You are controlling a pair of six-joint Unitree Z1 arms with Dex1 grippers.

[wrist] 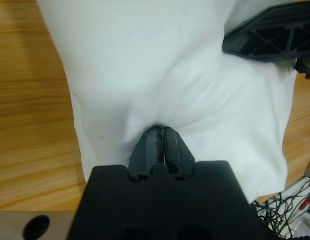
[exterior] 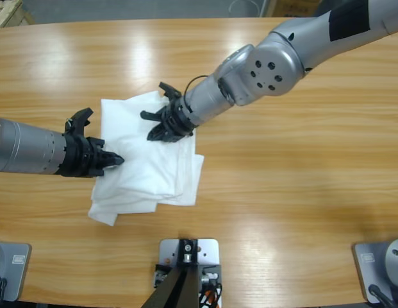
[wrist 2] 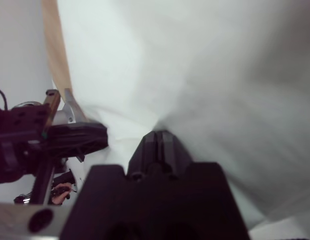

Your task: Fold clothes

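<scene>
left claw (exterior: 115,159) presses on T-shirt (exterior: 147,160) in from its edge; right claw (exterior: 161,126) presses on its upper part

The high view is bright and even. Light comes from above and makes pale shiny streaks on the table (exterior: 301,160), mostly near the top. Soft, small shadows lie under the arms. The white shirt (exterior: 147,160) is so bright there that its folds are hard to see. In the left wrist view the cloth is bright, with soft grey shadows in its creases. The right wrist view is dimmer and blurry, and the cloth goes grey toward the right.
</scene>
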